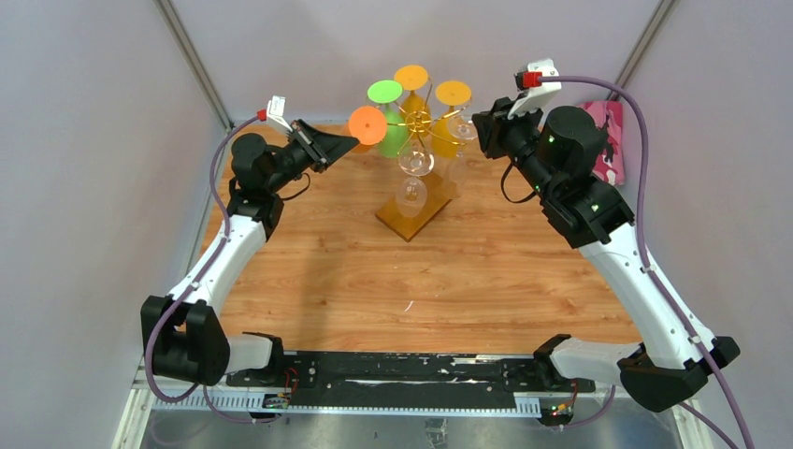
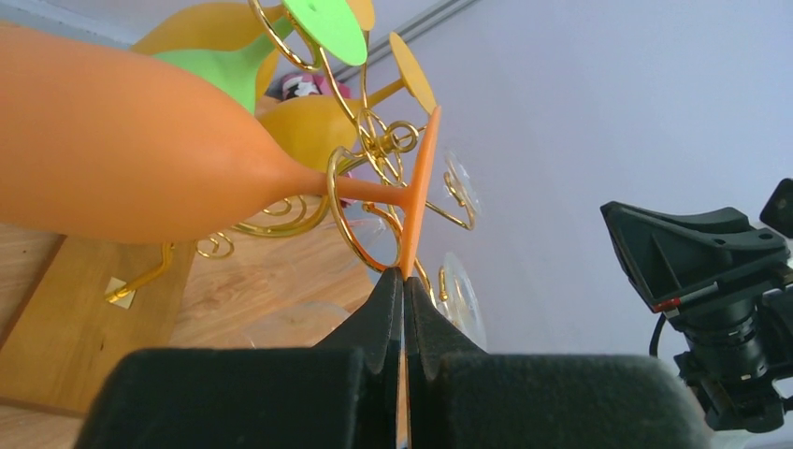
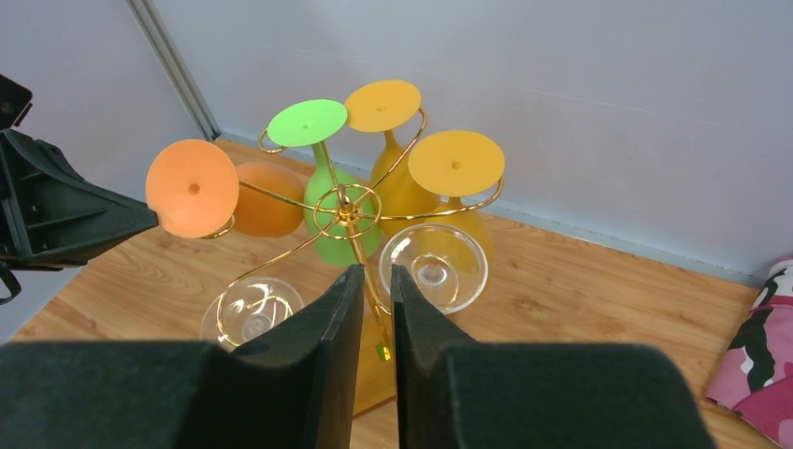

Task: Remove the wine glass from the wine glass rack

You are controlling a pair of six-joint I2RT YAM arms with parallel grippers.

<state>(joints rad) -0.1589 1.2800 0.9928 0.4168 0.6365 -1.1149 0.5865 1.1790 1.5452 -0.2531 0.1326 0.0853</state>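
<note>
The wine glass rack (image 1: 416,120) is gold wire on an amber wooden base (image 1: 411,223), at the back middle of the table. An orange wine glass (image 1: 367,124) hangs upside down on its left arm. My left gripper (image 1: 348,142) is shut on the rim of that glass's foot. In the left wrist view the fingertips (image 2: 385,299) pinch the foot's edge (image 2: 421,196), the stem sits in a gold loop (image 2: 341,201), and the orange bowl (image 2: 112,150) fills the left. My right gripper (image 1: 482,126) hovers right of the rack, jaws a little apart and empty (image 3: 370,271).
Green (image 1: 384,91) and two yellow glasses (image 1: 410,77) (image 1: 454,93) hang at the back of the rack, and clear glasses (image 1: 415,159) (image 1: 410,195) at its front. A pink camouflage cloth (image 1: 608,140) lies at the back right. Grey walls close in the table.
</note>
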